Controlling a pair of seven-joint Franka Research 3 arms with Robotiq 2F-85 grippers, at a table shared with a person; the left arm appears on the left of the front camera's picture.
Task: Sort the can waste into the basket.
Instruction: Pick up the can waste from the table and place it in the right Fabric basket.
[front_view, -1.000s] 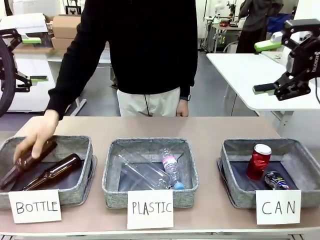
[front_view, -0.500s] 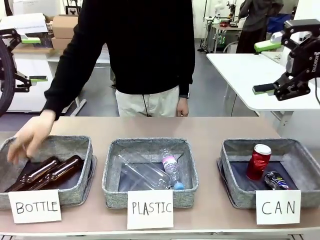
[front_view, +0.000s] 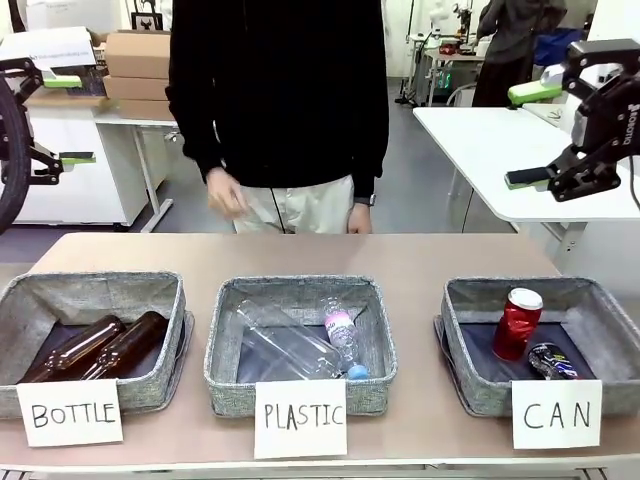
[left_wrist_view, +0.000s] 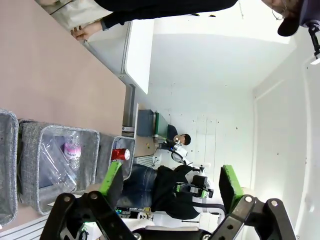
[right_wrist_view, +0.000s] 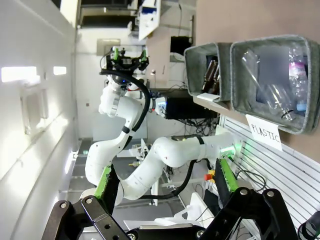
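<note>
A: Where are the cans?

B: Both lie inside the grey basket (front_view: 461, 312) at the table's right end, behind a white paper sign (front_view: 557, 414) reading "CAN". The red can (front_view: 517, 323) stands upright, its side dented, with white lettering too small to read. The dark blue can (front_view: 552, 361) lies on its side just beside it, print illegible.

A: Any other writing?

B: The middle basket (front_view: 222, 342) has a sign reading "PLASTIC" and holds clear plastic bottles (front_view: 300, 343), one with a pink label. The left basket (front_view: 172, 305), signed "BOTTLE", holds two brown glass bottles (front_view: 95, 346) side by side.

A: And the grippers?

B: The right gripper (front_view: 528, 135) hangs raised above the table's right side, green pads wide apart, holding nothing. The left gripper (front_view: 66, 119) sits high at the left edge, likewise spread and empty.

A: The person?

B: Standing at the far side, one hand (front_view: 228, 193) lifted at the waist.
</note>
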